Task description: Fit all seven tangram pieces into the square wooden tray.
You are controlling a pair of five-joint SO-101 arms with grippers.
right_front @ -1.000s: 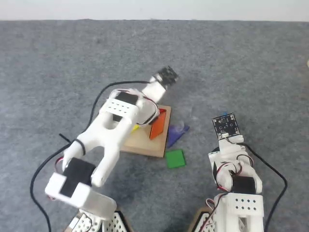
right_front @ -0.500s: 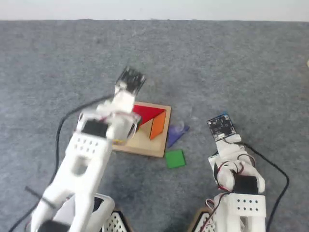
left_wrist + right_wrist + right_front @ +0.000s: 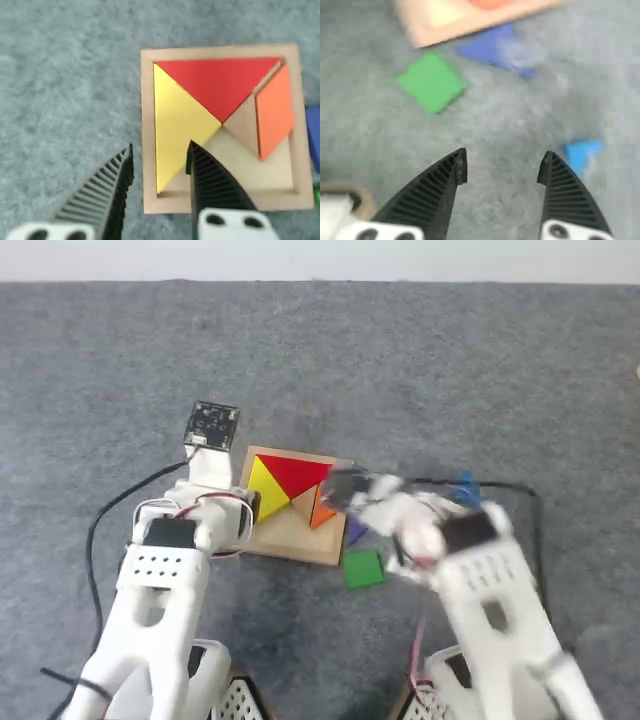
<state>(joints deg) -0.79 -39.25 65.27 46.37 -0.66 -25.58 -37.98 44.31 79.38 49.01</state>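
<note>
The square wooden tray (image 3: 147, 165) holds a red triangle (image 3: 220, 80), a yellow triangle (image 3: 175, 125) and an orange piece (image 3: 274, 115). My left gripper (image 3: 160, 150) hangs open above the tray's near-left part, over the yellow triangle's tip. Outside the tray lie a green square (image 3: 431, 82), a dark blue piece (image 3: 495, 47) by the tray's edge (image 3: 470, 20), and a light blue piece (image 3: 582, 152). My right gripper (image 3: 504, 155) is open over bare carpet between the green square and the light blue piece. From above, the tray (image 3: 300, 548) sits between both arms.
Grey carpet covers the whole table. The left arm (image 3: 165, 560) stands left of the tray. The right arm (image 3: 470, 550) stretches across the tray's right side, above the green square (image 3: 363, 568) and partly over the dark blue piece (image 3: 354, 531).
The left arm swung off the tray to its left side, uncovering the yellow and red triangles. The right arm swept from the right toward the tray's right edge.
</note>
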